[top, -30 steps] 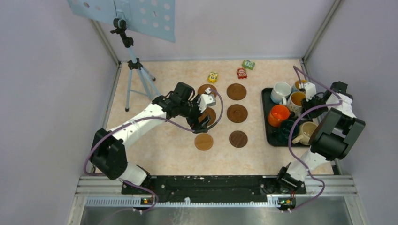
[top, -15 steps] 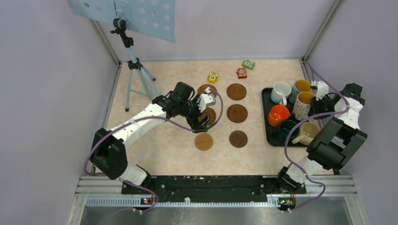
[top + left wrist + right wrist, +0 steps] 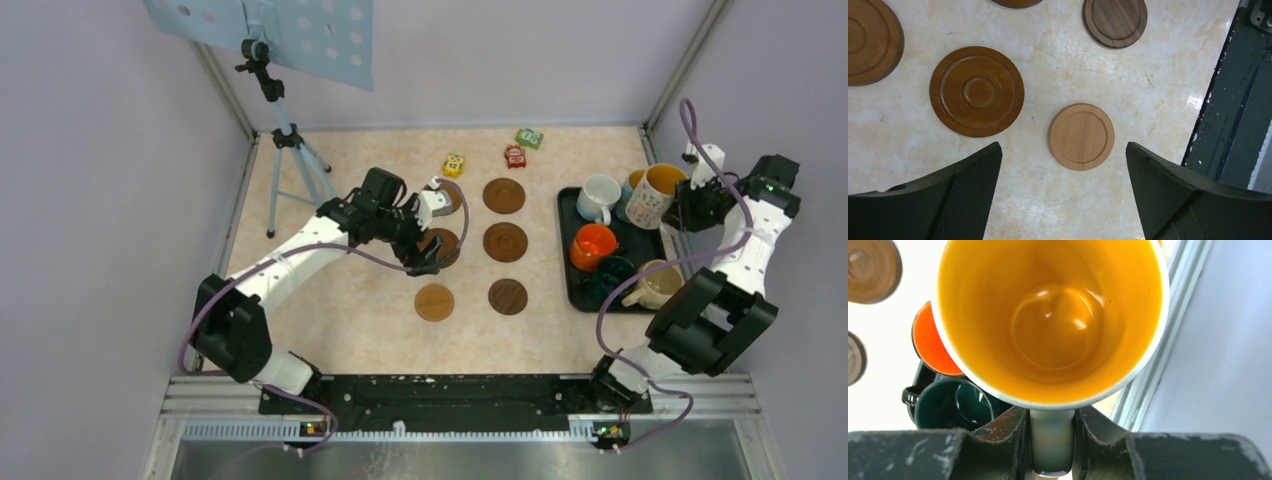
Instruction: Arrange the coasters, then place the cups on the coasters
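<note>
Right claw (image 3: 1052, 440) grips patterned mug (image 3: 655, 195) by handle, seemingly aloft; left claw (image 3: 1062, 148) wide

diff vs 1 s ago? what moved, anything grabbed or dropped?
The right gripper, shut on the white patterned mug by its handle throughout, swung right and back, lifting it off the black tray. The left gripper drifted slightly left and back, jaws open and empty. Nothing was newly grabbed or released. The six coasters and the other five mugs stayed put.
</note>
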